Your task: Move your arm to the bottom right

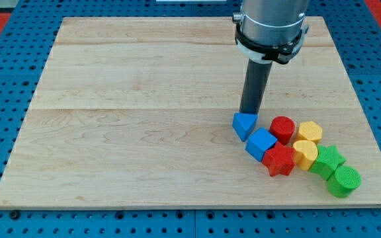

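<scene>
My tip (249, 113) stands on the wooden board (137, 99), right of the middle, touching the top edge of a blue triangle block (244, 125). A cluster of blocks lies just below and to the right of the tip: a blue cube (261, 143), a red cylinder (282, 128), a red star (280, 160), a yellow hexagon (309, 131), a yellow heart-like block (305, 153), a green star (327, 160) and a green cylinder (343, 180). The cluster reaches toward the board's bottom right corner.
The board lies on a blue perforated table (5, 73). The arm's grey wrist (271, 23) hangs over the board's top right part.
</scene>
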